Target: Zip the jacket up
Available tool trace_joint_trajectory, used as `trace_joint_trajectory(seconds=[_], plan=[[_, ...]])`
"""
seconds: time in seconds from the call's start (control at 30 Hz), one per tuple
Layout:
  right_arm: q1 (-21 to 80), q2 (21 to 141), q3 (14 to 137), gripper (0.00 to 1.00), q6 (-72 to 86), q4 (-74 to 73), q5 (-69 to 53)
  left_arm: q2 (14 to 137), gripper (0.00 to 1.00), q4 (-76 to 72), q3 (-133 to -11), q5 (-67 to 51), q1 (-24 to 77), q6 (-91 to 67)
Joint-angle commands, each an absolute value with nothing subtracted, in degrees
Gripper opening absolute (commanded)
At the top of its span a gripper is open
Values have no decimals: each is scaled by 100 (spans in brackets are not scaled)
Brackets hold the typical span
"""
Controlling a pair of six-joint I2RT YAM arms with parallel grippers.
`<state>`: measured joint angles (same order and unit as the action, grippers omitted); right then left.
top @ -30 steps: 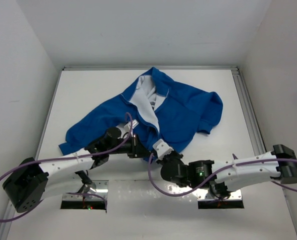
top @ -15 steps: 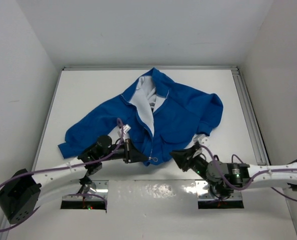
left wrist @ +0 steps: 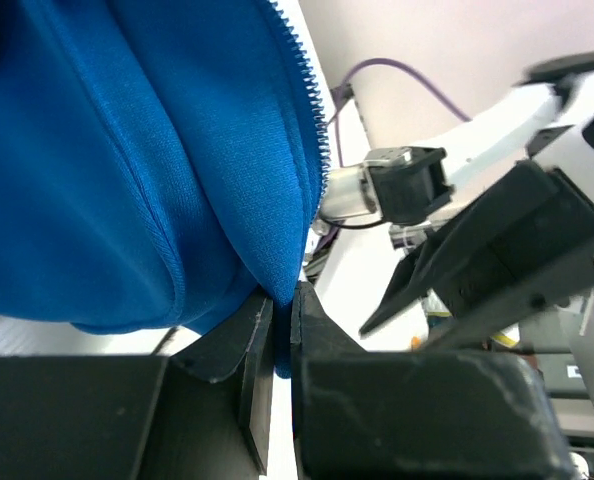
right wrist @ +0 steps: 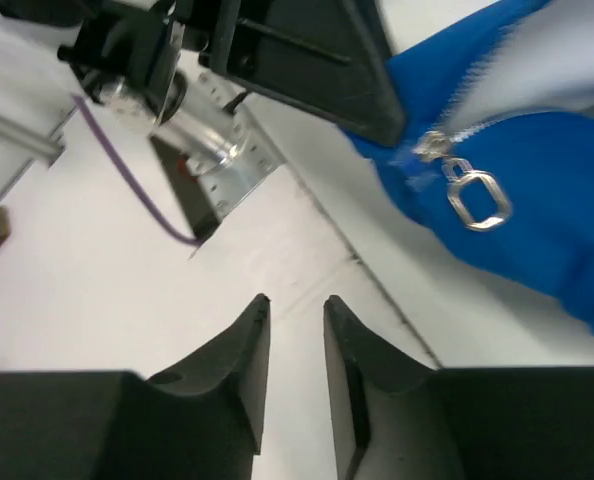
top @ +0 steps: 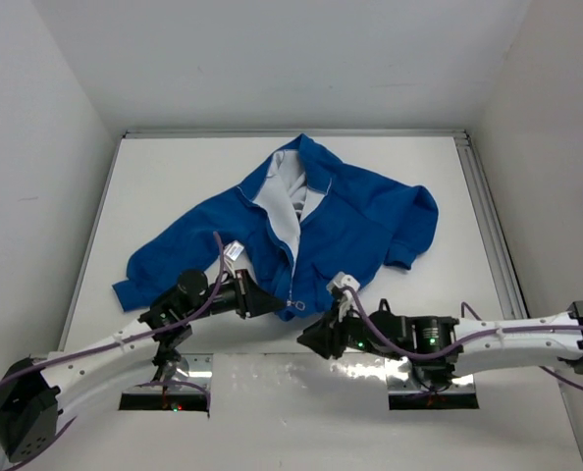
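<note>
The bright blue jacket [top: 355,221] lies spread on the white table, its white lining [top: 282,201] showing at the open collar. Its pale zipper runs down to a silver slider and ring pull [top: 295,305] at the near hem. My left gripper [top: 272,303] is shut on the hem beside the zipper's lower end, with blue fabric [left wrist: 157,150] pinched between its jaws [left wrist: 282,325]. My right gripper [top: 309,344] hovers just near of the hem, open with a narrow gap and nothing in it [right wrist: 295,310]. In its wrist view the ring pull [right wrist: 475,197] hangs up and to the right of the fingertips.
Two metal base plates [top: 164,379] [top: 435,389] sit at the near edge. A metal rail [top: 488,221] runs along the table's right side, and white walls close in the left, right and back. Purple cables [top: 218,270] loop over both arms.
The right gripper left the hem, swung out to the right, then came back left to just near of the zipper's end with its jaws slightly wider. The left gripper kept its hold on the hem.
</note>
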<state>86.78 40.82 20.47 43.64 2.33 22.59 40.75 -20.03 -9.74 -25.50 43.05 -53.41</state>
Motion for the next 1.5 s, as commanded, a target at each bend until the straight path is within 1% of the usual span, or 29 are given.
trace_joint_trajectory(seconds=[0.0,0.03,0.1,0.17,0.2,0.23,0.3,0.33,0.5,0.63,0.8,0.87,1.0,1.17,1.47], plan=[[8411,4718,2276,29,4842,1134,704,3964,0,-1969,-967,-2470,4210,-5212],[8376,4798,2189,31,4904,1273,660,3973,0,-1951,-975,-2496,4184,-5160],[8218,4581,1979,34,5018,1476,554,3964,0,-2004,-906,-2584,4140,-5168],[8113,4018,1723,43,5062,1485,763,3920,0,-2231,-800,-2602,4131,-5334],[8112,3869,1575,43,5054,1494,1008,3920,0,-2328,-730,-2636,4131,-5387],[7921,3763,1538,48,5062,1468,1072,3981,0,-2399,-729,-2741,4131,-5431],[7648,3866,1564,47,5071,1433,880,4051,0,-2522,-747,-2838,4131,-5458],[7429,3963,1617,46,5080,1485,592,4078,0,-2575,-738,-2865,4131,-5510],[6847,4569,1775,41,5229,1477,282,4175,0,-2839,-721,-3111,4131,-5634],[6549,4606,1618,42,5396,1493,264,4008,0,-2813,-694,-3041,4131,-5669],[6504,4710,1547,42,5361,1731,290,4201,0,-3014,-650,-3207,4131,-5748],[6443,4798,1486,42,5440,1950,116,4262,0,-3041,-694,-3278,4131,-5731],[6434,4887,1415,41,5484,2083,96,4201,0,-3041,-677,-3287,4131,-5757],[6434,4816,1450,42,5388,1916,158,4140,0,-3006,-668,-3296,4131,-5792],[6434,4992,1248,42,5555,2346,88,4210,0,-3085,-730,-3393,4131,-5783]])
